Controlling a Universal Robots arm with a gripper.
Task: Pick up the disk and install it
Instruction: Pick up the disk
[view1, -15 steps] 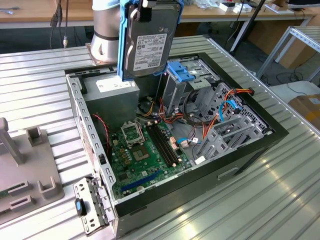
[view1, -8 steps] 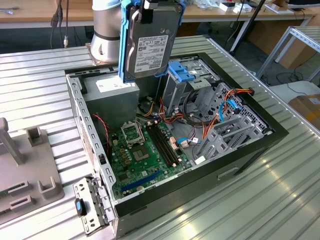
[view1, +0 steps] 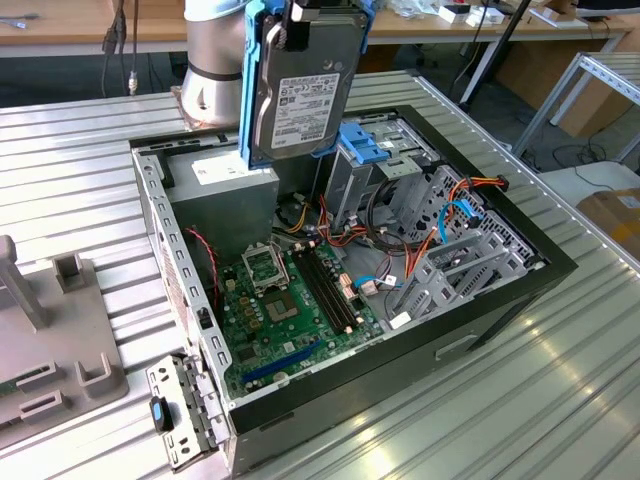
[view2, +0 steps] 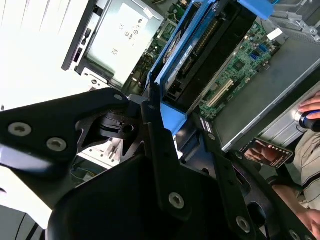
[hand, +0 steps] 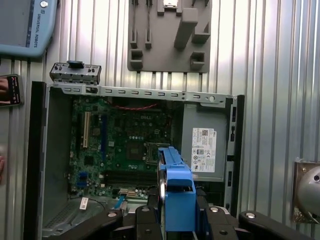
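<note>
The disk is a grey metal drive with a white label, clipped in a bright blue carrier frame. It hangs upright on edge above the back of the open computer case, over the gap between the power-supply box and the drive cage. My gripper is shut on the carrier's blue edge, with black fingers on either side. In the second wrist view the gripper clamps the blue frame, and the drive's dark side faces sideways, in view of the camera.
The case lies open on a ribbed metal table, showing the motherboard, cables and a blue latch on the cage. A grey fixture and a loose metal bracket sit at the exterior view's left. A person's hand is nearby.
</note>
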